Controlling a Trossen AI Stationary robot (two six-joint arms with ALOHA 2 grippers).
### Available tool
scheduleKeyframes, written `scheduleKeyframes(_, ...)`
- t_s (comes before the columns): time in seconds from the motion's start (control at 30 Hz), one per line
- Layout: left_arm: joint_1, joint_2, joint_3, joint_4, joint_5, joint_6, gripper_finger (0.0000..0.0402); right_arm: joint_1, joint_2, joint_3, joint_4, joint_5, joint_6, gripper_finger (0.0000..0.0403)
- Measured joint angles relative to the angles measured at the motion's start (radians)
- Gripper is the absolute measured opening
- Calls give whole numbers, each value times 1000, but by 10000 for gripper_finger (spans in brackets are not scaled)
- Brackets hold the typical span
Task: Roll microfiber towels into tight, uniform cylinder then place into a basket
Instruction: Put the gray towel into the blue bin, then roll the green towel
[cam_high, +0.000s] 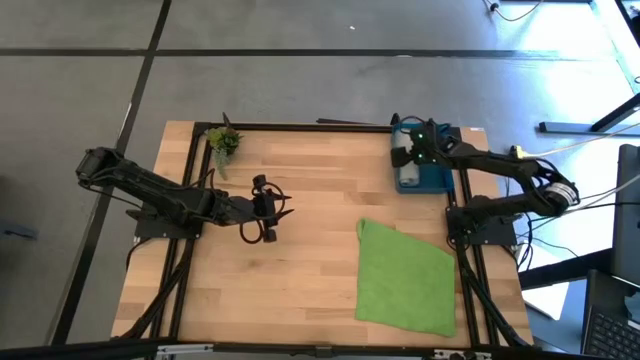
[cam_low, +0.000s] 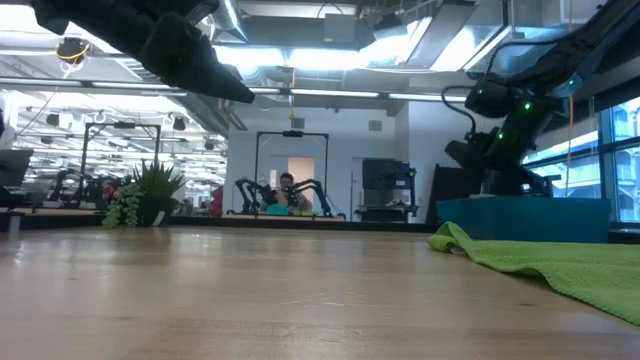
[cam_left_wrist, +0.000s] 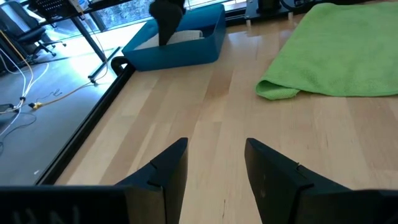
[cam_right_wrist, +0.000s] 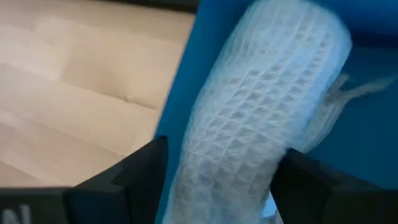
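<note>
Right gripper (cam_right_wrist: 217, 168): we count two fingers open above one rolled light grey towel (cam_right_wrist: 261, 106) in the blue basket (cam_high: 420, 176) at the table's far right corner. Left gripper (cam_left_wrist: 214, 165): two fingers spread, holding nothing, above bare wood left of centre. We log one green towel (cam_high: 405, 277), flat, near the basket. One plant sprig (cam_high: 224, 141), far left corner.

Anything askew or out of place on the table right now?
Nothing damaged or spilled. The green towel lies unrolled, skewed to the table edges, one corner bunched up. The right gripper is open above the rolled grey towel in the blue basket. The left gripper hangs open mid-table.
</note>
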Motion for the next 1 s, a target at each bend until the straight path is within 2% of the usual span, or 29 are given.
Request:
scheduleKeyframes(0.6, 0, 0, 0, 0, 0, -5, 149, 0, -267, 0, -38, -1, 0, 252)
scheduleKeyframes(0.7, 0, 0, 0, 0, 1, -31, 149, 11, -316, 0, -39, -2, -47, 252)
scheduleKeyframes(0.83, 0, 28, 0, 45, 43, -29, 149, 88, -402, 0, -86, -3, -141, 252)
scheduleKeyframes(0.93, 5, 82, 1, 175, 68, -12, 149, 180, -477, 0, -117, -1, -197, 252)
scheduleKeyframes(1.0, 20, 140, 2, 268, 128, 13, 150, 248, -524, 0, -121, -2, -240, 252)
